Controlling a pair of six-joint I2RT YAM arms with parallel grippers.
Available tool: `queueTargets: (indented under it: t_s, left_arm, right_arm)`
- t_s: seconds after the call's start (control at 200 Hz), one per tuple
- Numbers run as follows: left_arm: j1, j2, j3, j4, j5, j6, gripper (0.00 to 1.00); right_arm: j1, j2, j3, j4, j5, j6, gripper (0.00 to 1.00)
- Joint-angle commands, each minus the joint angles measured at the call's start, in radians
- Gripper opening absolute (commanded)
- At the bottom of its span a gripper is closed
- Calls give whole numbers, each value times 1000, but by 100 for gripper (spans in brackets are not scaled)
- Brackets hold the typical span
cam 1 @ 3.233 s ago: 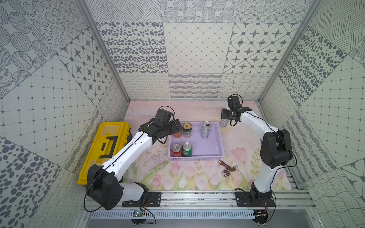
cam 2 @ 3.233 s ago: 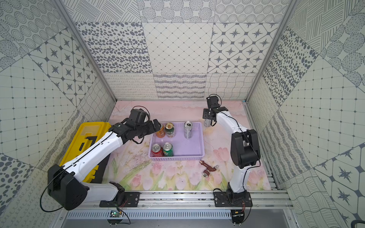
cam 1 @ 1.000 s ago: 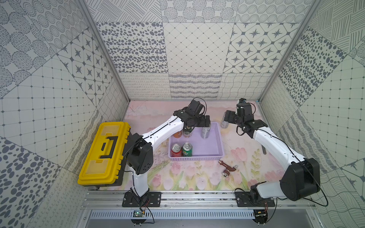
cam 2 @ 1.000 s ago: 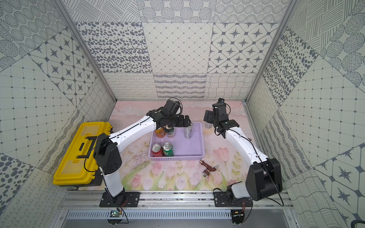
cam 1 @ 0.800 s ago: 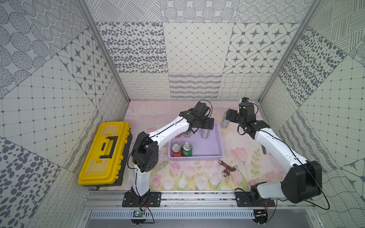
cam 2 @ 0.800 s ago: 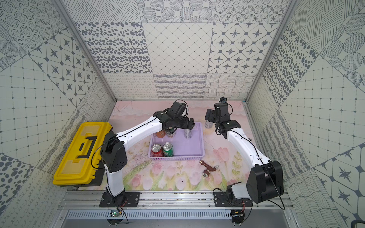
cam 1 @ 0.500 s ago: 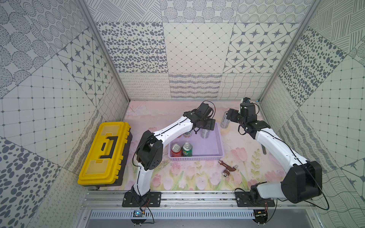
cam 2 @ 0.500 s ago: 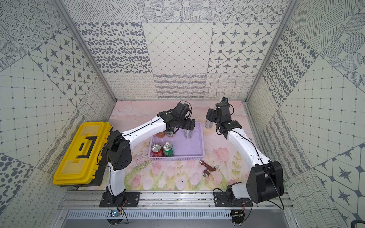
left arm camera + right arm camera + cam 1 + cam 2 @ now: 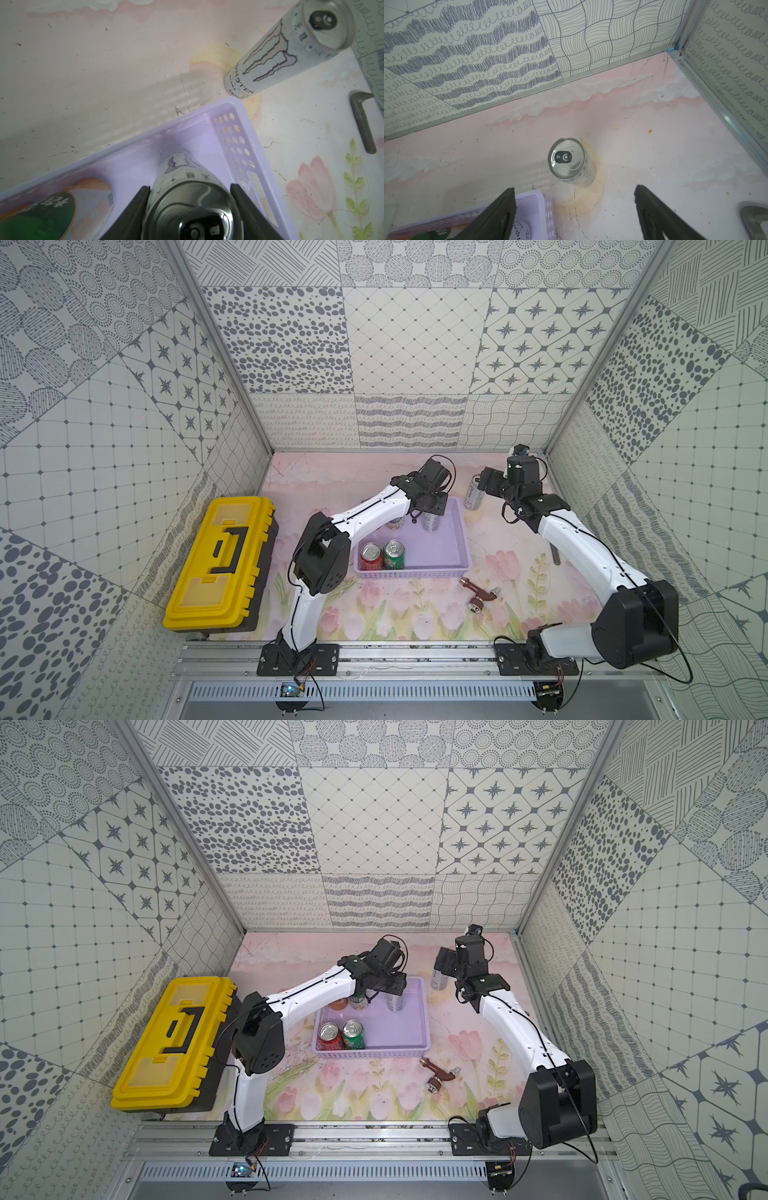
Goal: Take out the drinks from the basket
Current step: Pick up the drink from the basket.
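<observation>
Left wrist: left claw [image 9: 189, 187] clasps slim can [image 9: 182, 172]; top views hide contact.

The slim can [image 9: 191, 195] is metal: mirror-bright lid, matt white body. The basket [image 9: 234, 141] is smooth, faintly glossy lilac plastic. The toolbox [image 9: 199, 597] is matt yellow plastic. The table's [image 9: 104, 72] printed surface looks matt, scuffed and stained.

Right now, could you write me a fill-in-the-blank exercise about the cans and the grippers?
The left gripper grips a silver can standing in the ___.
The other silver can stands ___ the basket, on the table.
The right gripper is ___ and holds nothing.
The toolbox lies on the ___ arm's side.
Missing: basket; outside; open; left.
</observation>
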Motion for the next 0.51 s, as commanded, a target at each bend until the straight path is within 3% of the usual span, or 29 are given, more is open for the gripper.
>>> queueTargets:
  t_s: [0.0,0.11,0.5]
  left_arm:
    - [0,-17,17,-44,0,-3,49]
    - [0,-40,36,-59,0,-8,44]
    - [20,-160,187,-185,-33,1,42]
  right_arm:
    - [-9,-22,-14,48,-5,14,93]
    - [-11,-22,-15,49,-12,18,93]
    - [-22,-21,-14,52,-24,23,93]
